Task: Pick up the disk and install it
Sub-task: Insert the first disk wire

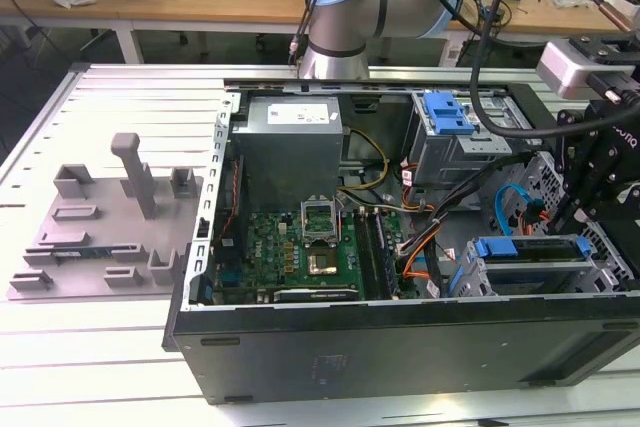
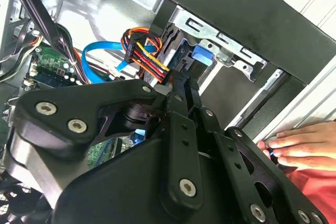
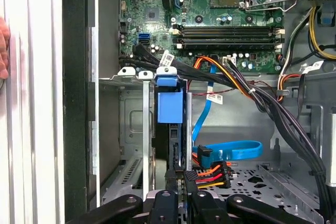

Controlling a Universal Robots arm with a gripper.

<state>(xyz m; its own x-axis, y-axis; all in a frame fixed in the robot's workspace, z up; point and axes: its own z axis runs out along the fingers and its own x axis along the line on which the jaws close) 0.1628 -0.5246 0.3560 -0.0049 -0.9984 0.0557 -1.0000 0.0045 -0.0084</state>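
Note:
The disk (image 3: 169,106) stands on edge in a slot of the grey metal drive cage (image 3: 134,129), its blue carrier frame showing at the end nearest the motherboard. In the exterior view the disk (image 1: 520,247) lies in the cage at the case's right front corner. My gripper (image 3: 177,182) sits at the disk's other end, with a black finger on each side of its thin edge, close on it. In the second wrist view the gripper (image 2: 181,85) reaches to the disk (image 2: 202,56) beside the coloured power wires. In the exterior view the gripper (image 1: 572,215) hangs over the cage's right end.
A person's hand (image 2: 296,150) rests on the table just outside the case wall. Orange, red and yellow power wires (image 3: 212,174) and a blue data cable (image 3: 231,150) lie right next to the gripper. A second cage with a blue latch (image 1: 447,112) stands behind. A grey fixture (image 1: 110,227) is at the exterior view's left.

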